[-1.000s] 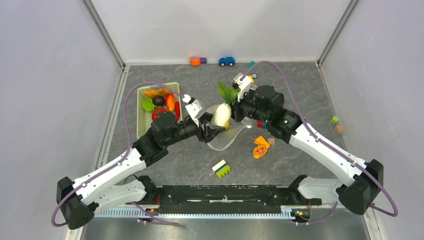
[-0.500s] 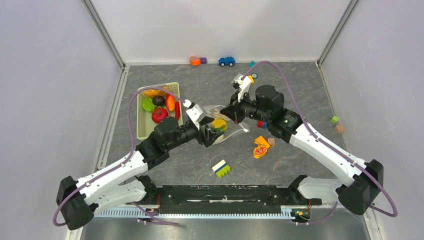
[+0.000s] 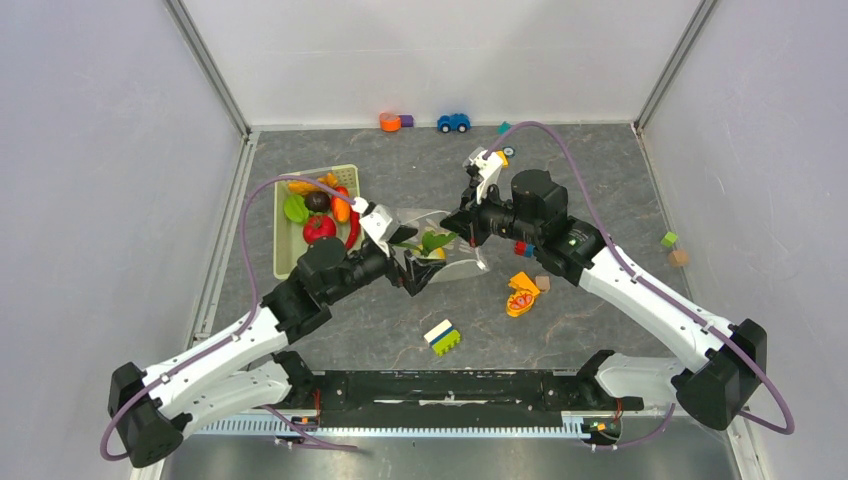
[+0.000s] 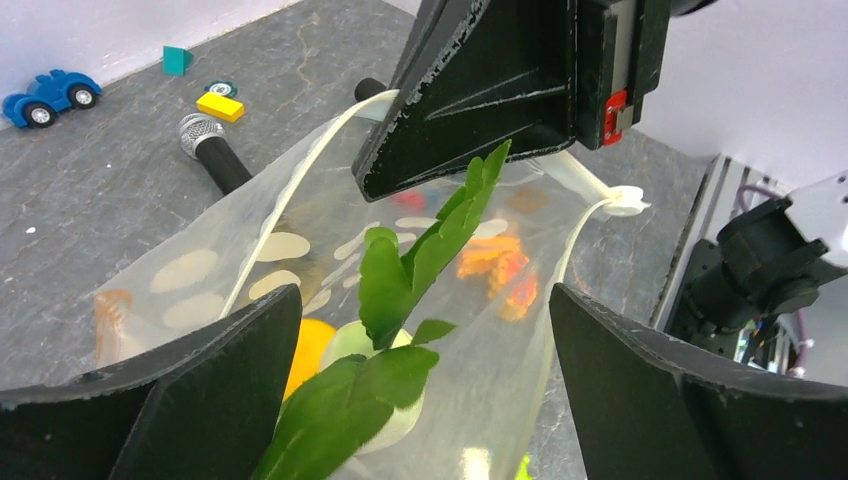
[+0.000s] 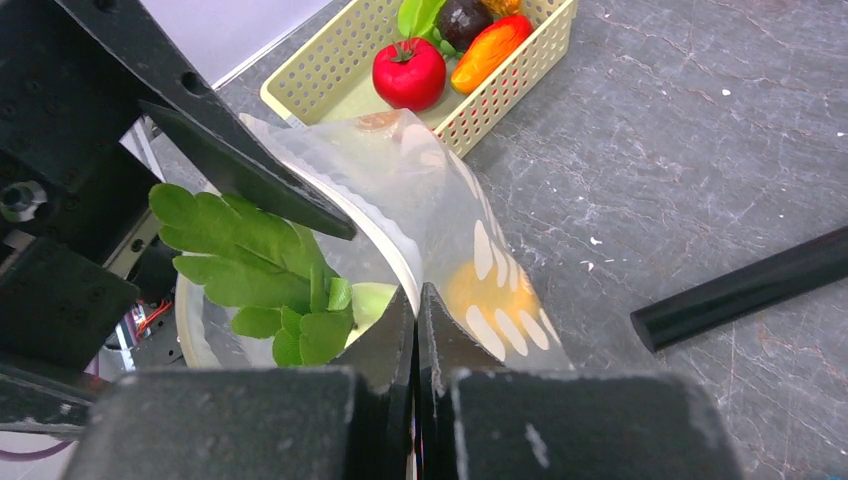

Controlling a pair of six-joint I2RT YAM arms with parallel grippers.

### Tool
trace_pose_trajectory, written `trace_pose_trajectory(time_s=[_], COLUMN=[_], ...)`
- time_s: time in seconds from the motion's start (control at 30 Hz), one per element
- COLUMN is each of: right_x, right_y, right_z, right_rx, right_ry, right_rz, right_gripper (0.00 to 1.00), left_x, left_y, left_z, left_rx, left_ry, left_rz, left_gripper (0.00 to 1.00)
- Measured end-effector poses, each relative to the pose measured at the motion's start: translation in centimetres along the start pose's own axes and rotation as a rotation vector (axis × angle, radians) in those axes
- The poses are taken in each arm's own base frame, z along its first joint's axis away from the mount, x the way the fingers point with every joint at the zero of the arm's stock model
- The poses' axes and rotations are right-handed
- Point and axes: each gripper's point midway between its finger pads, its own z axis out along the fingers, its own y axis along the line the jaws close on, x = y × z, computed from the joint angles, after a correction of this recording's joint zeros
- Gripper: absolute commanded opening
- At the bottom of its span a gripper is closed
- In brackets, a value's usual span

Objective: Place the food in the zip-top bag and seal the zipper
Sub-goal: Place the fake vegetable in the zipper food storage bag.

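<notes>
Right of the basket point(image 3: 281, 240), the right end effector point(image 5: 416, 300) clamps the rim of the zip-top bag point(image 3: 460, 260), propping its mouth open, while the left end effector point(image 4: 422, 300), jaws apart, hovers by the leafy radish point(image 4: 440, 225) inside.

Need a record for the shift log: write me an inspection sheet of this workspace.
Surface: grey stone-patterned table, no spill seen.
Job's things: zip-top bag open, unsealed, leafy white vegetable and yellow piece inside; other food in basket.
Clutter: blue toy car, lumpy toy, stacked blocks.
Grippers: left gripper open at the bag's mouth; right gripper shut on its rim.
Cables: purple cables arch over both arms.
Surroundings: pale walls; nothing else seen.
</notes>
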Motion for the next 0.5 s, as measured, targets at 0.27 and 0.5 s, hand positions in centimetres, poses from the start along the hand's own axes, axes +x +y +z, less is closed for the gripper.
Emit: trace_pose_trajectory(time_s=[0.27,0.5], right_x=[-0.2,-0.4], right_y=[-1.5,-2.8], right_z=[0.0,-0.2], right_rx=[0.079,0.145], right_ry=[-0.011,-0.018], right_rz=[-0.012,-0.031], right_gripper=[0.01,0.01], left_x=[-1.5,-1.4], left_y=[1.0,2.8], left_z=[-1.9,-3.9], left_rx=[-0.111,-0.264], left_ry=[-0.029,-0.026], left_rz=[-0.151,-0.292], left_gripper=[1.0,1.0])
